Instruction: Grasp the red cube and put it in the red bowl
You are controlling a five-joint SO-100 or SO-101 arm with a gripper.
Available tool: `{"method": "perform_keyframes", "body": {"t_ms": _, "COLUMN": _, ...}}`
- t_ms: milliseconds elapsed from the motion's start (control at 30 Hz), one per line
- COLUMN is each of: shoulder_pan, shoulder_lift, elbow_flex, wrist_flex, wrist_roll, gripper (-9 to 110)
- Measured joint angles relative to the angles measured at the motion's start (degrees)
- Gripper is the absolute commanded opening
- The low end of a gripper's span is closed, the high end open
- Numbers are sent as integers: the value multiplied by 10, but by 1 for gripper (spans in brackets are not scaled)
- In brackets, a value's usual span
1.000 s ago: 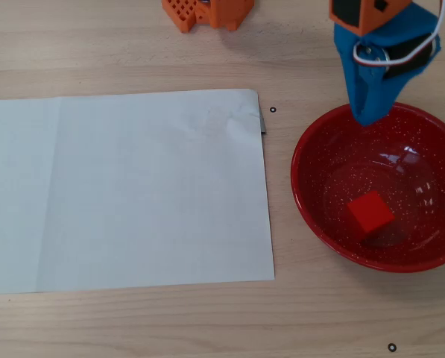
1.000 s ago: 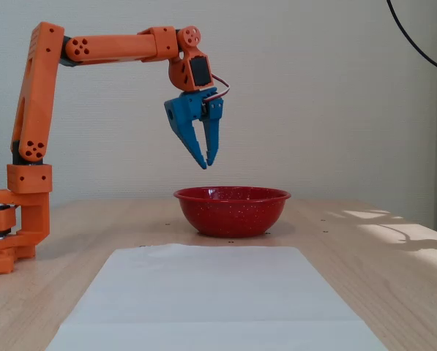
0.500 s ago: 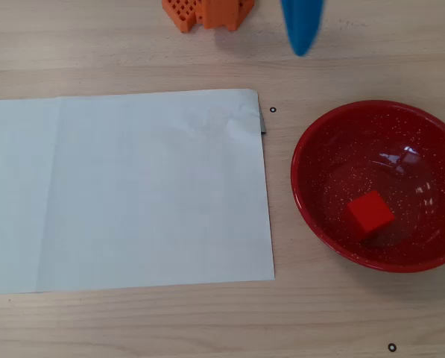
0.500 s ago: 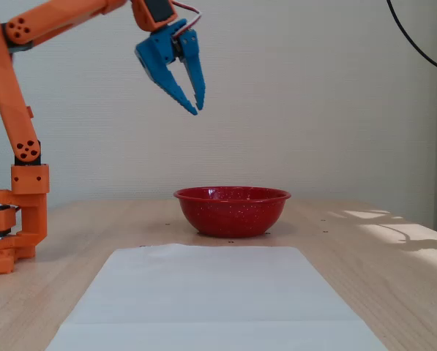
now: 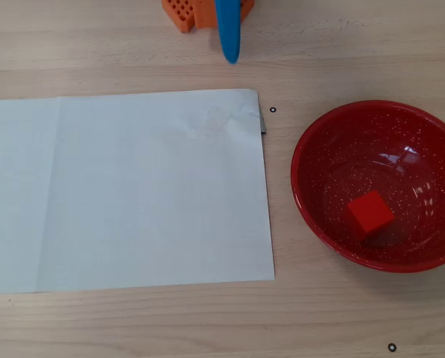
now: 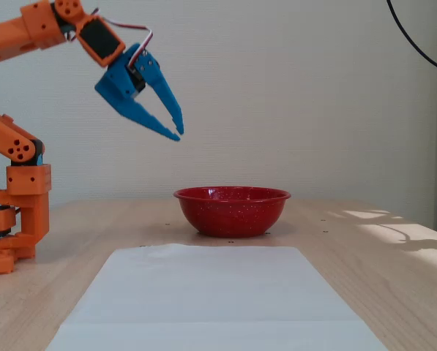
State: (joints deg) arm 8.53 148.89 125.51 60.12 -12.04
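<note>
The red cube (image 5: 370,213) lies inside the red bowl (image 5: 319,142), a little below its middle in the overhead view. In the fixed view the glossy speckled bowl (image 6: 231,210) stands on the table and its wall hides the cube. My blue gripper (image 6: 177,134) hangs high in the air, up and to the left of the bowl. Its fingertips nearly touch and hold nothing. In the overhead view only a blue finger (image 5: 227,33) and orange parts of the arm show at the top edge.
A large white sheet of paper (image 5: 125,190) lies flat left of the bowl in the overhead view. The orange arm base (image 6: 13,219) stands at the left of the fixed view. Small black marks (image 5: 391,347) dot the wooden table.
</note>
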Motion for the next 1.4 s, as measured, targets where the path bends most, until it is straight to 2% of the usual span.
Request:
{"method": "perform_keyframes", "body": {"t_ms": 400, "shoulder_pan": -20, "shoulder_lift": 192, "elbow_flex": 427, "wrist_flex": -420, "wrist_roll": 0, "gripper": 0}}
{"method": "perform_keyframes", "body": {"t_ms": 633, "shoulder_pan": -22, "shoulder_lift": 273, "elbow_flex": 516, "wrist_flex": -526, "wrist_roll": 0, "gripper": 0}}
{"method": "perform_keyframes", "body": {"t_ms": 733, "shoulder_pan": -22, "shoulder_lift": 300, "elbow_flex": 535, "wrist_flex": -489, "wrist_roll": -1, "gripper": 0}}
{"method": "perform_keyframes", "body": {"t_ms": 1133, "shoulder_pan": -22, "shoulder_lift": 364, "elbow_flex": 538, "wrist_flex": -165, "wrist_roll": -11, "gripper": 0}}
{"method": "perform_keyframes", "body": {"t_ms": 1233, "shoulder_pan": -52, "shoulder_lift": 384, "elbow_flex": 539, "wrist_flex": -93, "wrist_roll": -18, "gripper": 0}}
{"method": "perform_keyframes", "body": {"t_ms": 1400, "shoulder_pan": -45, "shoulder_lift": 388, "elbow_flex": 541, "wrist_flex": -74, "wrist_roll": -18, "gripper": 0}}
